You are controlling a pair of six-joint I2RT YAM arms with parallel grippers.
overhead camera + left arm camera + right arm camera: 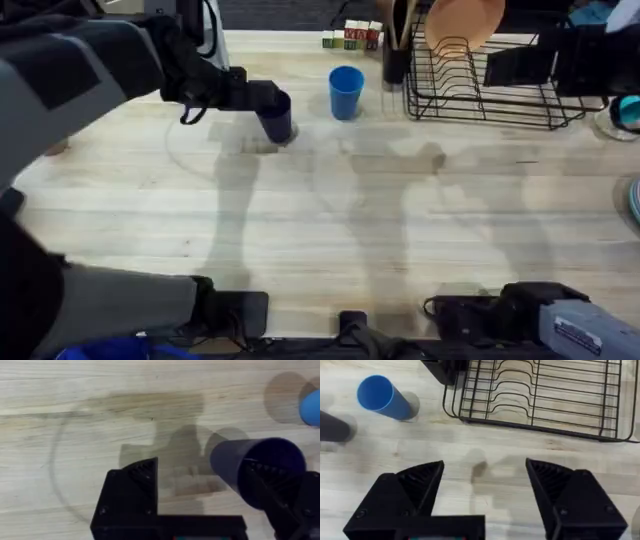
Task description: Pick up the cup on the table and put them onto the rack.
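The left gripper reaches to the table's 11 o'clock area, jaws spread — one finger is over the navy cup's rim, the other beside it, not clamped. The bright blue cup stands at 3 o'clock from it. The right gripper hangs released above bare wood near the rack — at the table's 1 o'clock.
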